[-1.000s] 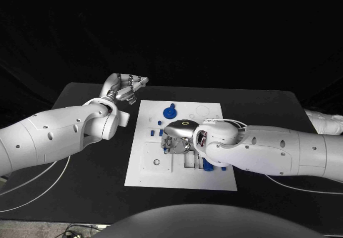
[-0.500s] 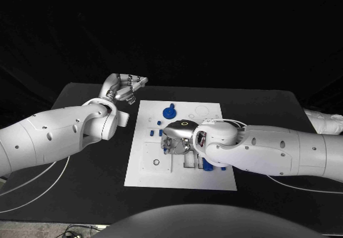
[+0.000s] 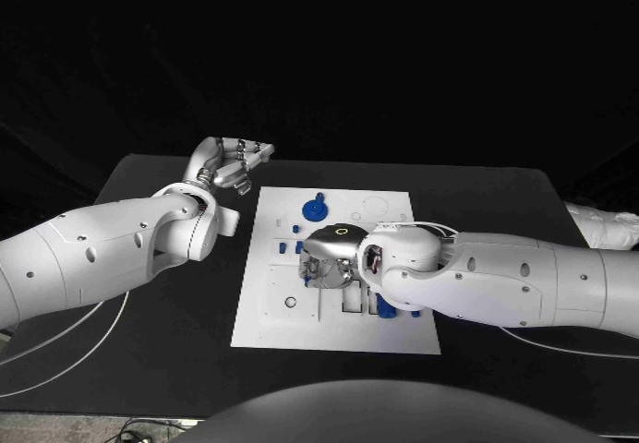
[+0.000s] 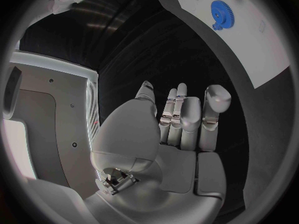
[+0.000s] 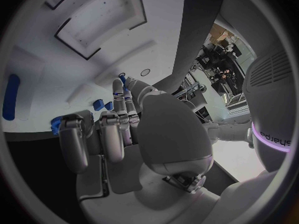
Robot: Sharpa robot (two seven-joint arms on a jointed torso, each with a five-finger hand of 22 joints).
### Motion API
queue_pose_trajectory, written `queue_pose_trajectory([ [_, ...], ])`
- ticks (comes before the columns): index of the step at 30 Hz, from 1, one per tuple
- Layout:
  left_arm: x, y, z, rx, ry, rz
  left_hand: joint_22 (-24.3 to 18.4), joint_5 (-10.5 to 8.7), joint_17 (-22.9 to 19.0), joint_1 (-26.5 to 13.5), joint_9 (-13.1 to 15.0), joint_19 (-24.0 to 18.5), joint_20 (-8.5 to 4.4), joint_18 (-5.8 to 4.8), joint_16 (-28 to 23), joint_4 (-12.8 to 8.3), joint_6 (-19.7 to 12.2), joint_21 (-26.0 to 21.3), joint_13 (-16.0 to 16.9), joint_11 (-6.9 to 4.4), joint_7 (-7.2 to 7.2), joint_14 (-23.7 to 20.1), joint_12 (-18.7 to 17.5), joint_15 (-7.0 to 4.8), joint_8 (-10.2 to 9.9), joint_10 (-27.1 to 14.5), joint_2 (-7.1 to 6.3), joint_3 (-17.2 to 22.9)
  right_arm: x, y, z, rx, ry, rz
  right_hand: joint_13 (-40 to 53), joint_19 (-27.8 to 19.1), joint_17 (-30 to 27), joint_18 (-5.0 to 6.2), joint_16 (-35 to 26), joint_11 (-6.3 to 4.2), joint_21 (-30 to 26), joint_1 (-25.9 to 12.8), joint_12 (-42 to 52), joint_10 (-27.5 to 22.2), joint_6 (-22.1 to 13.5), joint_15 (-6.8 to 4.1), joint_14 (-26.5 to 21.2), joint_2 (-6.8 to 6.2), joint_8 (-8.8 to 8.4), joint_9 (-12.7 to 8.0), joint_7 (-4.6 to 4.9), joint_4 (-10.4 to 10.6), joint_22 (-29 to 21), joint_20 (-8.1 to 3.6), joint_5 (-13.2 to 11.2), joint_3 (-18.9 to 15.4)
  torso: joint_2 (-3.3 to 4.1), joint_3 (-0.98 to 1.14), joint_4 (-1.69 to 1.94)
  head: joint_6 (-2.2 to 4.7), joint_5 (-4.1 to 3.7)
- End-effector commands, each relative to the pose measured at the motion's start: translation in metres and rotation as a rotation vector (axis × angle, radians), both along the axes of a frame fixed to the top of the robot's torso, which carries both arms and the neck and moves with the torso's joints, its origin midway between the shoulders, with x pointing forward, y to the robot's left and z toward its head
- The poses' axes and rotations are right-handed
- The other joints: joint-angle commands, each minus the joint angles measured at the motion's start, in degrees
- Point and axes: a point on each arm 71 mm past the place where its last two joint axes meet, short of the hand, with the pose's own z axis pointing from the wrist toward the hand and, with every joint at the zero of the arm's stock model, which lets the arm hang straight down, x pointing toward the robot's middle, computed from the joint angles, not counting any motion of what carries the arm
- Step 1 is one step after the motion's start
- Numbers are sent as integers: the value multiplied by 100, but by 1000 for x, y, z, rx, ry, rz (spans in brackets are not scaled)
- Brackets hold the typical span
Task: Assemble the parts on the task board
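Black table (image 3: pixel 493 198), matte and dark. Directly on it, in the middle: white task board (image 3: pixel 273 330), lying flat, long side running away from the robot.

White board, blue parts, black bench.
The task board (image 3: pixel 267 323) is white, its gear (image 3: pixel 317 209) blue, the bench (image 3: pixel 506 212) black, each robot hand (image 3: pixel 229 164) silver.

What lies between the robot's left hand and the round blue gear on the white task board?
Between the left hand and the round blue gear, the left wrist view shows bare black table, then the white task board.
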Motion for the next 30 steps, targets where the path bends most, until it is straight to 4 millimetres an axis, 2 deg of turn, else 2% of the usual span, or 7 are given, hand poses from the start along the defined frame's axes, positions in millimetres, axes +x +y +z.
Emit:
queue_pose_trajectory([
  [1,0,-2,1,-5,-7,-18,205,19,-8,-6,-2,-34,-8,-43,-39,4,-27,-28,6,17,-6,-25,-6,-6,-2,-32,45,-20,-2,-1,-6,-55,-4,22,-8,599,1507,-39,23,-5,26,15,-26,-54,-64,45,608,-44,-18,-7,6,-19,1510,34,-18,31,0,-2,3,0,-2],
  [8,0,-2,1,-5,-6,-18,205,19,-8,-6,-2,-34,-8,-43,-39,4,-27,-28,6,17,-6,-25,-6,-6,-2,-32,45,-20,-2,-1,-6,-65,-8,22,-8,599,1507,-39,23,24,26,-9,-27,-163,-170,70,608,-89,-50,-39,25,-28,1510,56,-36,54,2,0,-1,0,-1],
  [14,0,-2,1,-5,-6,-19,205,19,-8,-6,-2,-34,-8,-43,-39,4,-27,-28,6,17,-6,-25,-6,-6,-2,-32,45,-20,-2,-3,-8,-87,0,15,-7,599,1507,-39,23,87,26,-106,-28,-435,-492,129,608,-219,-59,-122,71,-18,1510,109,-110,66,0,0,1,0,2],
  [20,0,-2,1,-5,-6,-19,205,19,-8,-6,-2,-34,-8,-43,-39,4,-27,-28,6,17,-6,-25,-6,-6,-2,-32,45,-20,-2,-4,-8,-90,-1,9,0,599,1507,-39,23,78,26,-205,-17,-773,-918,94,608,-345,-57,-207,20,-19,1510,102,-175,44,0,4,0,0,-4],
  [30,0,-2,1,-5,-7,-21,205,19,-8,-6,-2,-34,-8,-43,-39,4,-27,-28,6,17,-6,-25,-6,-6,-2,-32,45,-20,-3,-2,-6,-70,-11,8,7,599,1507,-39,23,88,26,-262,-1,-841,-997,86,608,-363,-42,-213,84,-8,1510,93,-194,14,1,-1,6,0,-16],
])
